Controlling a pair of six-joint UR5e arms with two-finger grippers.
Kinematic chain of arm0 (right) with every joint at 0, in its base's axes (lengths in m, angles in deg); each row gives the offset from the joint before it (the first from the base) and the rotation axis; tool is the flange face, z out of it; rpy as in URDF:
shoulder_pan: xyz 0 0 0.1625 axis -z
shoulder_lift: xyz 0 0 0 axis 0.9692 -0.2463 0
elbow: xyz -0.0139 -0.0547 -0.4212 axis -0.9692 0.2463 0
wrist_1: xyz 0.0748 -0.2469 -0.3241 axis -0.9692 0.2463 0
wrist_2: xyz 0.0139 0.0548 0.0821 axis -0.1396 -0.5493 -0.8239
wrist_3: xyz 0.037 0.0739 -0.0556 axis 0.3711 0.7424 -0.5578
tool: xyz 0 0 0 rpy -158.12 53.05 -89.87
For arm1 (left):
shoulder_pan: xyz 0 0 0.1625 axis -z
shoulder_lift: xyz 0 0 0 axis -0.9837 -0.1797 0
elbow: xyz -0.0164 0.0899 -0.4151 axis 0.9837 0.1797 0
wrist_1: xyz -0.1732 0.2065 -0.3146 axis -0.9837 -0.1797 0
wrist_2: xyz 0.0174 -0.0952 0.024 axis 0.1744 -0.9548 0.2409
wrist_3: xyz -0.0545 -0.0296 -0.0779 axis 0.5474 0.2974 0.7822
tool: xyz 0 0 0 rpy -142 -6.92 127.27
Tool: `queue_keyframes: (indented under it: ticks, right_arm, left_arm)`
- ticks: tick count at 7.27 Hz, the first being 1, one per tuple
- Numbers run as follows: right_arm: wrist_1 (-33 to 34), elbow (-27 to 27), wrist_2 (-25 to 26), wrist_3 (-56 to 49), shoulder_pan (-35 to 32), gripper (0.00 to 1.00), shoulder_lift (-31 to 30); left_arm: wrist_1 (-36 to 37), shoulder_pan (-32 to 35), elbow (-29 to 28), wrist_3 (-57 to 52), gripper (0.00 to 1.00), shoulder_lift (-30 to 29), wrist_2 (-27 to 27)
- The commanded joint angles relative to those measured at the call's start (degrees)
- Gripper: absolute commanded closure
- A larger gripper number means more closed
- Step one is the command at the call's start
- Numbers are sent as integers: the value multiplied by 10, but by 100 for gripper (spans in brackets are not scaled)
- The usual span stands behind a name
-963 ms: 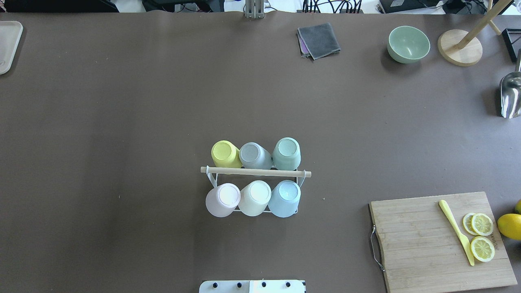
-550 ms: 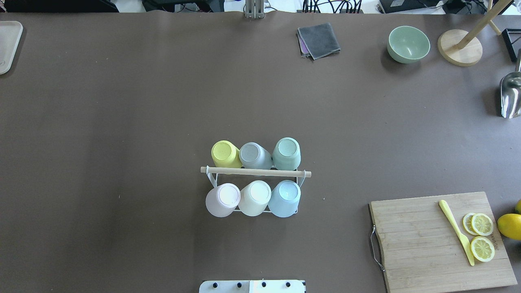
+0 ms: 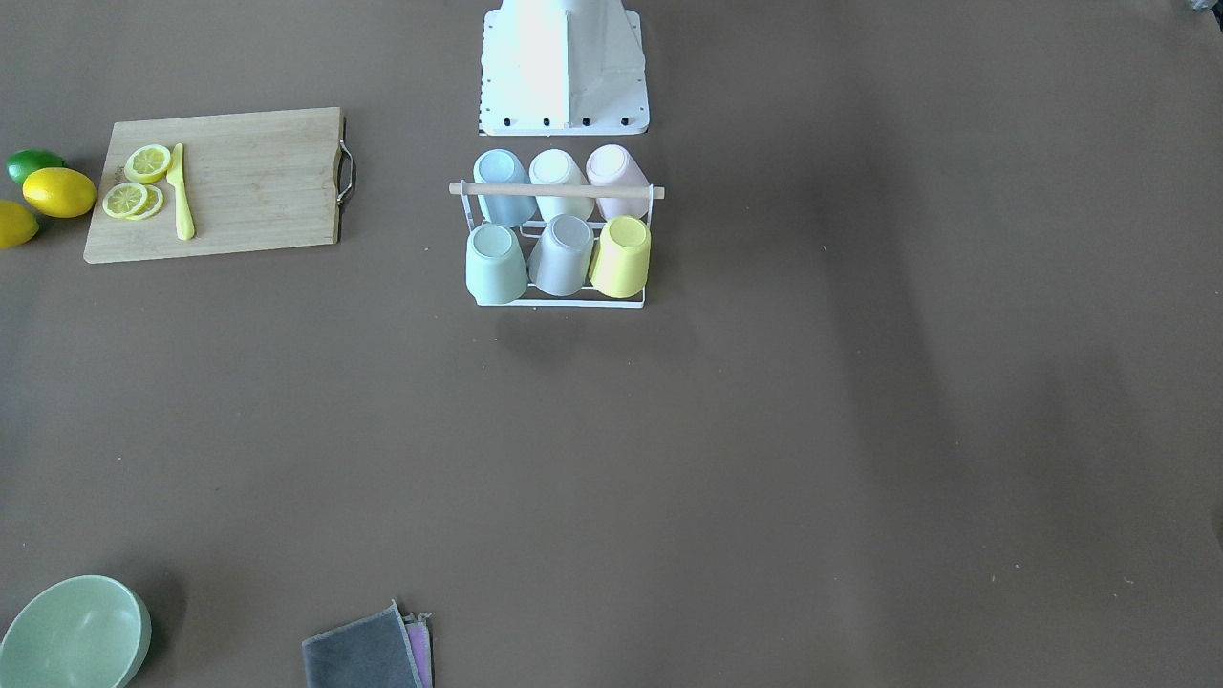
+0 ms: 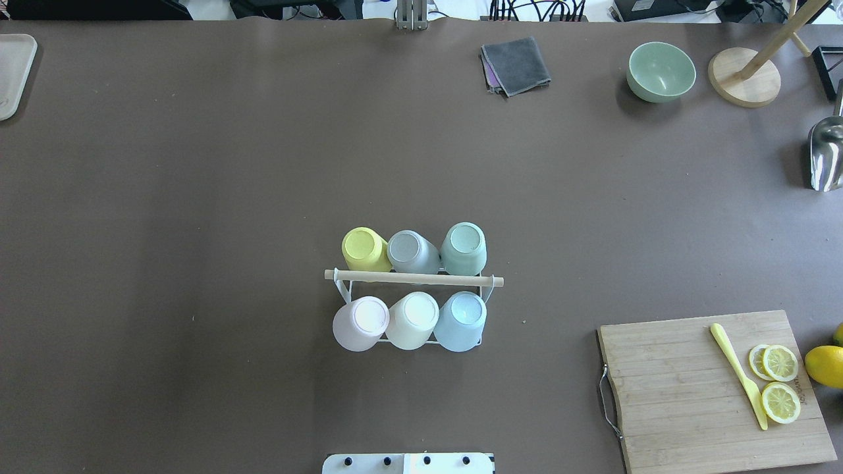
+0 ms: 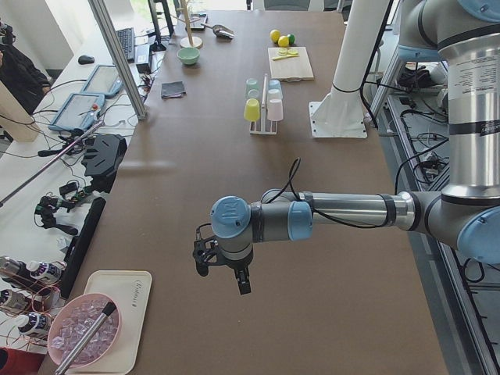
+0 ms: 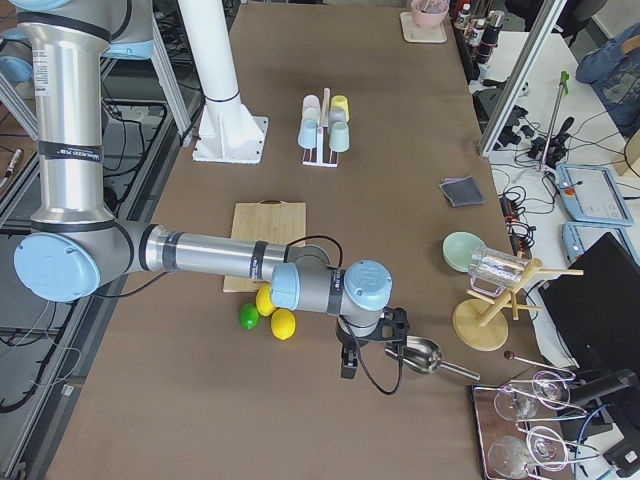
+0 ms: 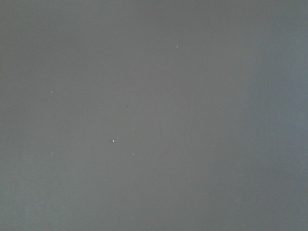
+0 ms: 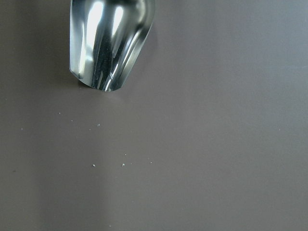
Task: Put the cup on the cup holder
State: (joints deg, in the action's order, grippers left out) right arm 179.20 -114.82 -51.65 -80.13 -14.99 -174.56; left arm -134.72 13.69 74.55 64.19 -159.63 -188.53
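While six cups [image 4: 413, 321] fill the cup holder [image 4: 413, 278] | left fingers [image 5: 243, 283], right fingers [image 6: 346, 363]: open | board [image 4: 678, 388] stamp illegible

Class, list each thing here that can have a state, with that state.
cup holder: full, all six places taken.
cups: upside down on the holder.
bowl: upright, empty.
grey cloth: folded.
lemon slices: cut, lying on the cutting board.
whole lemon: uncut.
left hand: open.
right hand: open.
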Motion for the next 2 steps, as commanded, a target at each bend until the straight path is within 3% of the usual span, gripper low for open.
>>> queue_keyframes:
  ticks: [1,2]
  right_arm:
    - [-1,-2,0,1,-1,0,0]
    - [-1,-2,1,1,0,0,-1]
  left_arm:
    - [0,-1,0,0,2,0,0]
    - [0,-1,0,0,2,-2,0]
